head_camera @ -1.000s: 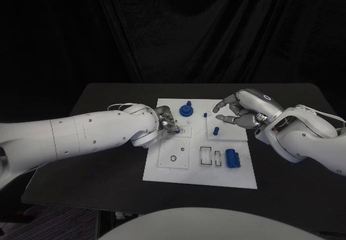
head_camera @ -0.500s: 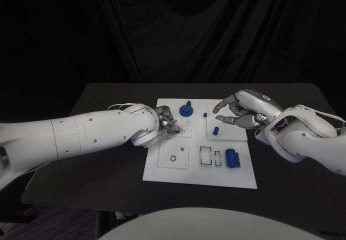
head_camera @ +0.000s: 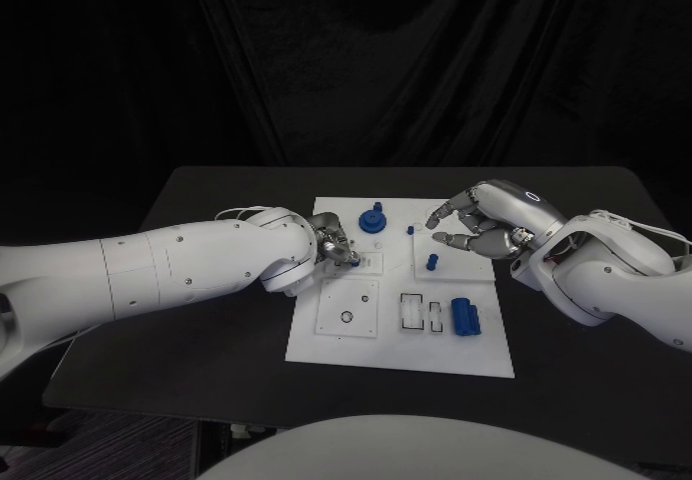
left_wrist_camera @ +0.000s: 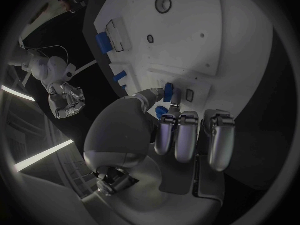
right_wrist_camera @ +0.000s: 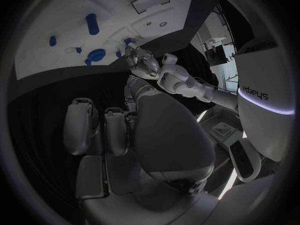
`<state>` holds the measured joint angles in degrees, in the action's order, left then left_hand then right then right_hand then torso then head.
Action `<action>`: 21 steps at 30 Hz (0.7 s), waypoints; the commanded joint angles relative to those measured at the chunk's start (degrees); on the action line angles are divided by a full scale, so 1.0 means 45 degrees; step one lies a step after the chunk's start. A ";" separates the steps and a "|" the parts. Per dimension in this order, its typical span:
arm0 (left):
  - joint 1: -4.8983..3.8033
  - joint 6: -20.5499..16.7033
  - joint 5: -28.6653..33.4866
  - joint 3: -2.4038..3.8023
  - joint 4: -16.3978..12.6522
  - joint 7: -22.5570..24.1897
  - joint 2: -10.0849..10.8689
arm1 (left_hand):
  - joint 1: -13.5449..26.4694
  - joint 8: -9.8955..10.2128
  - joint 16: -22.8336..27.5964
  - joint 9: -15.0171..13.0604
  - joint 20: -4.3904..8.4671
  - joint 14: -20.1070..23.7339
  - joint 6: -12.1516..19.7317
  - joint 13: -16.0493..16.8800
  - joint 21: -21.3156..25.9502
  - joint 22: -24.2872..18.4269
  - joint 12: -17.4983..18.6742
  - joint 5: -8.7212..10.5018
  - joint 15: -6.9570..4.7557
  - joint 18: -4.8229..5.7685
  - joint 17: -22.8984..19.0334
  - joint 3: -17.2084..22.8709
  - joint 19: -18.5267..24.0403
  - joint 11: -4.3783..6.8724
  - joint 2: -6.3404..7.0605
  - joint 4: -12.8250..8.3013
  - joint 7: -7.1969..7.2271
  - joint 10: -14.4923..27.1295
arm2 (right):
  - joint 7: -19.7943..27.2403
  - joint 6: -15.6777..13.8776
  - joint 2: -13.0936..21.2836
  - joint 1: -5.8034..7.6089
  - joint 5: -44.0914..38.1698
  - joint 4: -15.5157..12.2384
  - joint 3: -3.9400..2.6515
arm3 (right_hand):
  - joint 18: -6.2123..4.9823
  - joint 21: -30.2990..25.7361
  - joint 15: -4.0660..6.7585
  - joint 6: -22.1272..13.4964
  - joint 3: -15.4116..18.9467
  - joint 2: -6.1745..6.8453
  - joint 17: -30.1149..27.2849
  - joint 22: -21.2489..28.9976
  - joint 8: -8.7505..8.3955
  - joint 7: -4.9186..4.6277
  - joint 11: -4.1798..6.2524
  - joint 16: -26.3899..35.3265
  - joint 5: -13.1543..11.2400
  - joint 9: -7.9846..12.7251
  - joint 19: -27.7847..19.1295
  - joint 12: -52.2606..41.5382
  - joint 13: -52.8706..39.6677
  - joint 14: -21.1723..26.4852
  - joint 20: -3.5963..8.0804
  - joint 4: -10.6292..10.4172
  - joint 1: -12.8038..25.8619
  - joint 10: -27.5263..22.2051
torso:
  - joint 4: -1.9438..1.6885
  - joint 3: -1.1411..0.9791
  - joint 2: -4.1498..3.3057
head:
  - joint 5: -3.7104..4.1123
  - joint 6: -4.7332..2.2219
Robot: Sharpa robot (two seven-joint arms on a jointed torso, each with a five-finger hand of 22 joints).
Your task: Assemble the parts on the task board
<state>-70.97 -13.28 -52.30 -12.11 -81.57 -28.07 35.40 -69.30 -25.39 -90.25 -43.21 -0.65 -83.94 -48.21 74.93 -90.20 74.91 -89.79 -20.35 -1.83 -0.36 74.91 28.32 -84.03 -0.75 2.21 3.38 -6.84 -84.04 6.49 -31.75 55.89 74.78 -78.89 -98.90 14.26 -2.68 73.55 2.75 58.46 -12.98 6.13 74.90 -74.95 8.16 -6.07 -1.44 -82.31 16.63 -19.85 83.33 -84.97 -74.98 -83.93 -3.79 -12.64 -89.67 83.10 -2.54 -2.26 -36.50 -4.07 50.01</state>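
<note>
Where the right arm (right_wrist_camera: 262, 80) curves, "sharpa" reads.

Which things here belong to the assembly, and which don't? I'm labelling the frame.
Job: board; blue gear; blue peg; blue cylinder; blue part that the left hand pinches; right hand, holding nothing.

Just there: table.

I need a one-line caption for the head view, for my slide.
Left hand pinches a small blue part at the white task board; right hand hovers open over it.
</note>
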 commanded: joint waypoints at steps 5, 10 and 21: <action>0.0040 0.0375 0.0119 0.0004 -0.0013 0.0347 0.0000 | 0.0988 0.0307 0.0055 0.0301 0.0129 -0.1347 -0.0481 0.3350 0.0044 0.3354 -0.0047 0.1381 -0.0170 0.0080 0.3353 -0.0320 -0.1326 0.0165 -0.0061 0.0025 0.0613 -0.1324 | -0.0300 0.0163 0.0011 -0.0032 -0.0010 0.0000 -0.0008 | -0.0254 -0.0108 -0.0063 0.0092 -0.0082 -0.0004 0.1286 -0.2213 -0.0010 0.0025 0.0009 0.0113 0.0094 -0.0013 -0.0080 0.0113 -0.1664 -0.0683 0.0004 -0.0017 -0.0181 -0.0133 | -0.0005 0.0003 -0.0006 | -0.0032 -0.0002; 0.0041 0.0393 0.0119 0.0004 0.0036 0.0292 -0.0011 | 0.1323 0.0458 0.0055 0.0480 0.0128 -0.1347 -0.0567 0.3350 0.0044 0.3354 -0.0047 0.1459 -0.0152 0.0080 0.3353 -0.0740 -0.1326 0.0143 -0.0169 0.0530 0.0591 -0.1324 | -0.0330 0.0206 0.0003 -0.0032 -0.0010 0.0003 -0.0008 | -0.0258 -0.0128 -0.0062 0.0095 -0.0087 -0.0006 0.1276 -0.2207 -0.0012 0.0026 0.0010 0.0123 0.0099 -0.0014 -0.0088 0.0130 -0.1643 -0.0679 0.0005 -0.0014 -0.0187 -0.0151 | 0.0000 0.0007 -0.0004 | -0.0054 -0.0002; 0.0046 0.0447 0.0119 0.0004 0.0103 0.0281 -0.0044 | 0.1739 0.0466 0.0055 0.0548 0.0124 -0.1347 -0.0753 0.3350 0.0044 0.3354 -0.0047 0.1336 -0.0157 0.0080 0.3353 -0.1259 -0.1326 0.0152 -0.0286 0.1311 0.0607 -0.1324 | -0.0426 0.0312 0.0004 -0.0034 0.0002 -0.0006 -0.0008 | -0.0269 -0.0185 -0.0058 0.0110 -0.0115 -0.0041 0.1253 -0.2190 -0.0019 0.0028 0.0013 0.0146 0.0137 -0.0020 -0.0110 0.0177 -0.1586 -0.0668 0.0007 -0.0012 -0.0207 -0.0196 | -0.0005 -0.0004 -0.0013 | -0.0043 -0.0002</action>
<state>-70.87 -12.09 -52.13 -12.12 -81.10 -27.65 35.34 -62.14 -23.52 -90.24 -40.75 -0.60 -83.94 -51.43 74.93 -90.20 74.91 -89.79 -14.16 -2.26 -0.36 74.91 22.69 -83.97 -0.33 0.95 8.90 -4.06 -84.04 5.84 -30.89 55.88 74.77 -78.86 -98.88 14.26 -3.17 72.98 2.75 58.67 -13.14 6.10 74.90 -74.93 8.16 -5.86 -1.45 -81.90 16.85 -19.89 83.33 -84.36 -75.00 -83.93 -3.79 -12.81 -90.11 82.69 -2.55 -2.25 -36.53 -4.25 50.01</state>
